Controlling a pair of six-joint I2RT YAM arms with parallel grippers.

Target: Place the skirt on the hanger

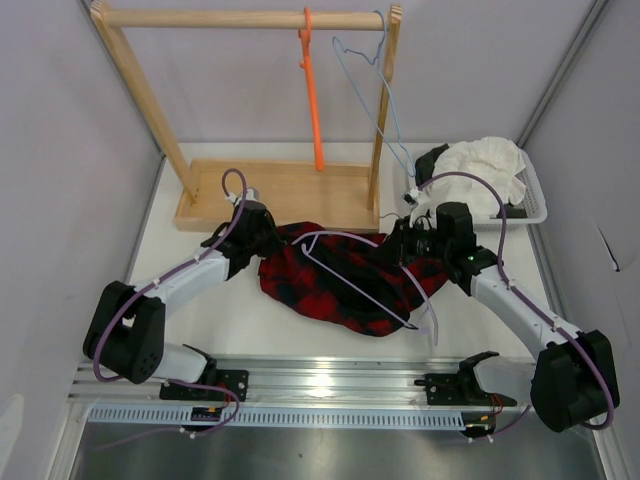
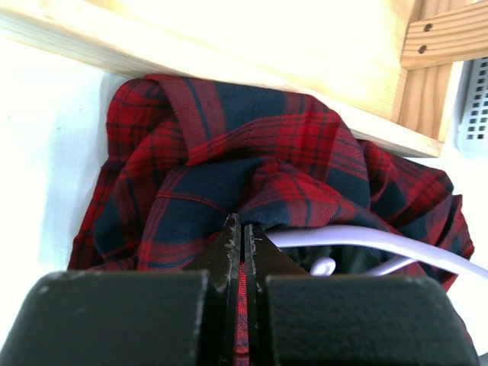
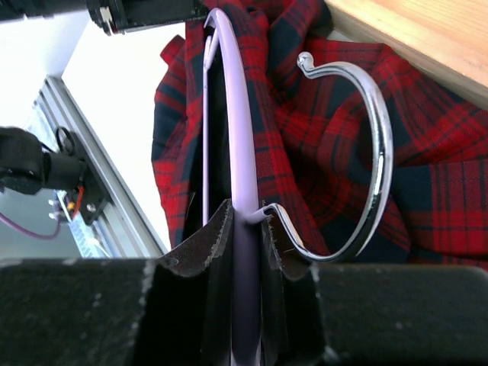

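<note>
Overhead view: the skirt (image 1: pixel 335 285) lies bunched on the table against the front edge of the wooden rack (image 1: pixel 270 190), just clear of its base board. The hanger (image 1: pixel 350 278) lies slanted across the top of the cloth, one end near the rack base and the other pointing away from it. The left gripper (image 1: pixel 262 240) sits at the skirt's end nearer the rack's left post. The right gripper (image 1: pixel 405 240) sits at the end below the rack's right post. Neither grip can be read from this height. An orange hanger (image 1: pixel 314 110) hangs from the rack's top rail. A white garment (image 1: pixel 485 170) sits in a basket (image 1: pixel 535 200) to the right of the rack.

Left wrist view: the left gripper (image 2: pixel 242 229) has its fingers pressed together, with a strip of plaid showing in the seam between them. The skirt (image 2: pixel 229 152) is heaped up against the rack base (image 2: pixel 229 46), and a lavender bar of the hanger (image 2: pixel 366 240) runs out from under a fold.

Right wrist view: the right gripper (image 3: pixel 245 213) is clamped on the hanger (image 3: pixel 236 114) at the neck. The metal hook (image 3: pixel 377 152) curls out over the skirt (image 3: pixel 427 152), toward the rack base (image 3: pixel 427 30).
</note>
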